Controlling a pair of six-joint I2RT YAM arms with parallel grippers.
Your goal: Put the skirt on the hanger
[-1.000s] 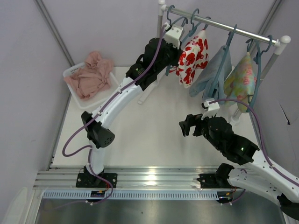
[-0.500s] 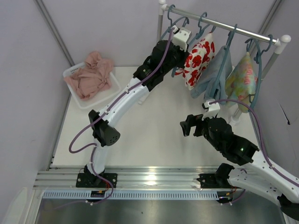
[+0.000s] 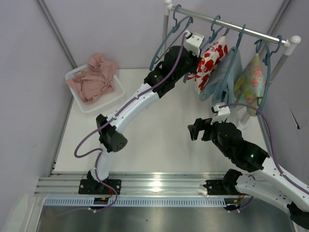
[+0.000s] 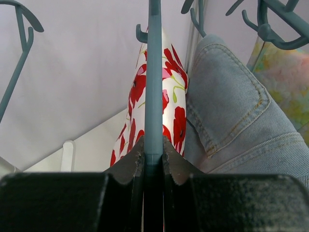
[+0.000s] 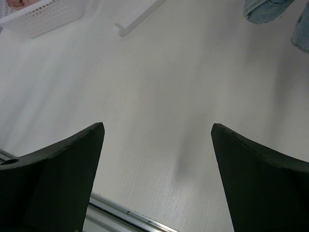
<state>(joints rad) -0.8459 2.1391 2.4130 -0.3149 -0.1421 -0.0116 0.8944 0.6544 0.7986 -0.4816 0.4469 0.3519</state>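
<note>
The left tool [image 4: 153,151] grips the hanger [image 4: 154,72] tightly, so the skirt [image 4: 176,121] on it hangs just under the rail [image 3: 241,28], beside the denim garment [image 4: 227,111], with the hanger already hooked on the rail. The right tool [image 5: 157,128] stands wide and empty, well below the rail.

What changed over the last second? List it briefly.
The left gripper, clamped on the hanger throughout, carried it and the skirt rightward along the rail, crowding the denim garment. No grip taken or released. The right gripper stayed open above the table; the basket of pink cloth did not move.
</note>
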